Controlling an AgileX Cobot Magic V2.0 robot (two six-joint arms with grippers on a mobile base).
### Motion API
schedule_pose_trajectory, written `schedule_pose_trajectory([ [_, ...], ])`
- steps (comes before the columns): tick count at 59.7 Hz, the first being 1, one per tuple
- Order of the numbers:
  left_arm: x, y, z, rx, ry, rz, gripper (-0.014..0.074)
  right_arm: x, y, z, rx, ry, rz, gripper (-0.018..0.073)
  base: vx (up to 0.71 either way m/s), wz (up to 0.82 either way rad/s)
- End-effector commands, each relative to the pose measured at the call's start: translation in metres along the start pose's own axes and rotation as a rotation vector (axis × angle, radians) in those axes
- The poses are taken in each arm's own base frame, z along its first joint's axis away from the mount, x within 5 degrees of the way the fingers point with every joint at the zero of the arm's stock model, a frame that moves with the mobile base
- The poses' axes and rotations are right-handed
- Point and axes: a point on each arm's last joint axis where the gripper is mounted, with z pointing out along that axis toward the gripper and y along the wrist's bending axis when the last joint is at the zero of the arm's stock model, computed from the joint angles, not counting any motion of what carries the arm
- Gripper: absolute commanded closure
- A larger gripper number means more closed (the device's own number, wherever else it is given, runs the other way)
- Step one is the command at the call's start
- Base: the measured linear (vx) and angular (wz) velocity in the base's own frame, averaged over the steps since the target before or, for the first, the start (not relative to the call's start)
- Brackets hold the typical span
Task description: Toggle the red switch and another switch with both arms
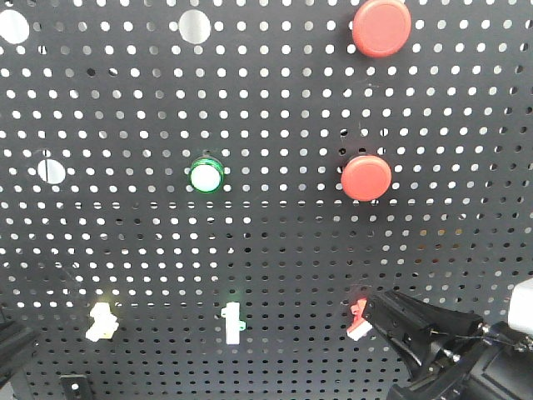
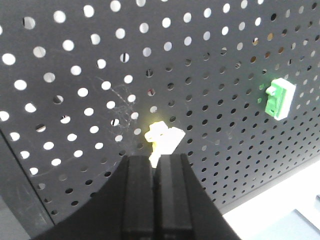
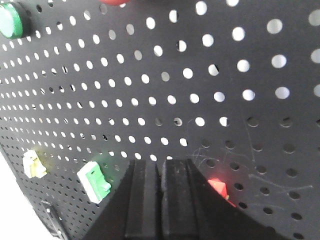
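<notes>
Red switch point(image 1: 359, 317) sits low on the pegboard point(image 1: 275, 250) toward its right edge, right tool point(image 1: 376, 310) pressed together, tip close by it. Pale yellow switch point(image 2: 162, 138) low near the left edge; left tool point(image 2: 156, 161) closed, tip a short way off from its lever.

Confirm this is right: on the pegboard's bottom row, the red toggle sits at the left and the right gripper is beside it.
Not quite. In the exterior front view the red toggle sits at the right end of the bottom row, not the left. The right gripper is indeed beside it.
</notes>
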Motion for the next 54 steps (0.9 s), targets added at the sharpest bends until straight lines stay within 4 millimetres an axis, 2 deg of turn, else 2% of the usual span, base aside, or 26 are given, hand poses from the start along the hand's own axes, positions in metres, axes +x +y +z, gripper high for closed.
schedule_pose_trajectory([
  [1, -0.017, 0.001, -0.004, -0.001, -0.111, -0.022, 0.0594, -0.021, 0.006, -0.002, -0.037, -0.121, -0.011, 0.0566, 0.00, 0.00],
  [12, -0.014, 0.001, -0.005, -0.004, -0.113, -0.022, 0.0594, -0.021, 0.006, -0.002, -0.037, -0.121, -0.011, 0.0566, 0.00, 0.00],
  [18, 0.000, 0.001, -0.013, -0.017, -0.116, -0.020, 0.0594, -0.021, 0.006, -0.002, -0.037, -0.120, -0.011, 0.0566, 0.00, 0.00],
  [37, 0.094, 0.010, -0.058, -0.265, -0.241, -0.042, 0.0594, -0.021, 0.005, -0.002, -0.035, -0.119, -0.008, 0.0566, 0.00, 0.00],
  [54, 0.142, 0.007, -0.071, -0.389, -0.312, -0.036, 0.0594, -0.021, 0.005, -0.002, -0.035, -0.119, -0.008, 0.0566, 0.00, 0.00],
])
